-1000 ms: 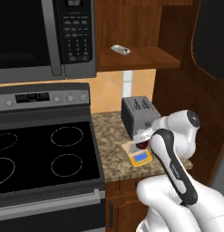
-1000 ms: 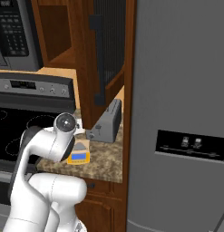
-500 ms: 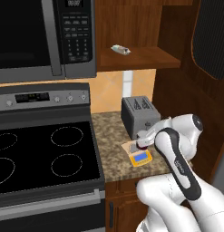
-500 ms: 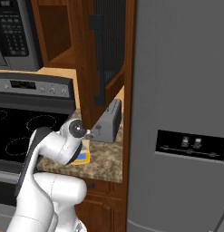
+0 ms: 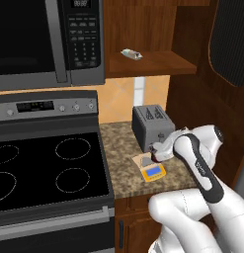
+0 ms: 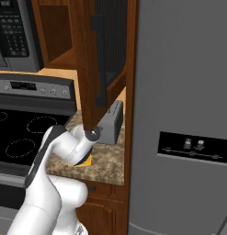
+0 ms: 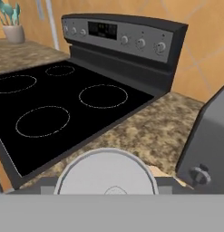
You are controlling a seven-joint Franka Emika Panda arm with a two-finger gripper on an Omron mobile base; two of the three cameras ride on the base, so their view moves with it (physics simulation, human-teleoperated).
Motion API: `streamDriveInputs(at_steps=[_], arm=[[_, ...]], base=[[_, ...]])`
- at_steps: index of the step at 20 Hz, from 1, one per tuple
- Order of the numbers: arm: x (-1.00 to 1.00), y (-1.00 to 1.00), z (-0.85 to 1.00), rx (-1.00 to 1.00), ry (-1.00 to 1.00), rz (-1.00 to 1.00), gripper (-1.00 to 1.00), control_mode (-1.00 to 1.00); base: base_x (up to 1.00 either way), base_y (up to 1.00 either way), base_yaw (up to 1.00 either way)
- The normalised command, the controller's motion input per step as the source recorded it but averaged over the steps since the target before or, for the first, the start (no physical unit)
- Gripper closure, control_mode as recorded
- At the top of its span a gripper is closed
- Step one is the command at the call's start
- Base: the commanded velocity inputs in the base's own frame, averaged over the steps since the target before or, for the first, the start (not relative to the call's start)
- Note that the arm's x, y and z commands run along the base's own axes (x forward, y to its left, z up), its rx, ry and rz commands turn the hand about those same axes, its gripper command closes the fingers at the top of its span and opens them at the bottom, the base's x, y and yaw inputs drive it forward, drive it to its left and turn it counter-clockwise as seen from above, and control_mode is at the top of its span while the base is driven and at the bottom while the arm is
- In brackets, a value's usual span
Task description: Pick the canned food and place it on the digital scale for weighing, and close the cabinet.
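canned food (image 7: 106,172): silvery top right at the jaws, over digital scale (image 5: 153,171), beside toaster (image 5: 152,126)
gripper (image 5: 157,154): jaws pinching the can
cabinet (image 6: 104,59): door open

The digital scale (image 5: 152,169) lay just before the toaster (image 5: 151,126). The canned food (image 5: 157,157) stood over it. The stove (image 5: 49,170) sat left of the toaster.

Dark red canned food (image 5: 156,156) upright over orange digital scale (image 5: 153,171); brown cabinet (image 6: 103,55) open.
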Motion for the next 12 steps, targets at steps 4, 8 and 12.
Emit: streamDriveInputs(at_steps=[4, 8, 12], arm=[[0.26, 0.00, -0.23, 0.01, 0.00, 0.11, 1.00, -1.00], [0.23, 0.01, -0.39, 0.00, 0.00, 0.11, 1.00, -1.00], [0.34, 0.01, -0.27, 0.00, 0.00, 0.06, 1.00, -1.00]], base=[[0.00, 0.00, 0.00], [0.00, 0.00, 0.00], [0.00, 0.00, 0.00]])
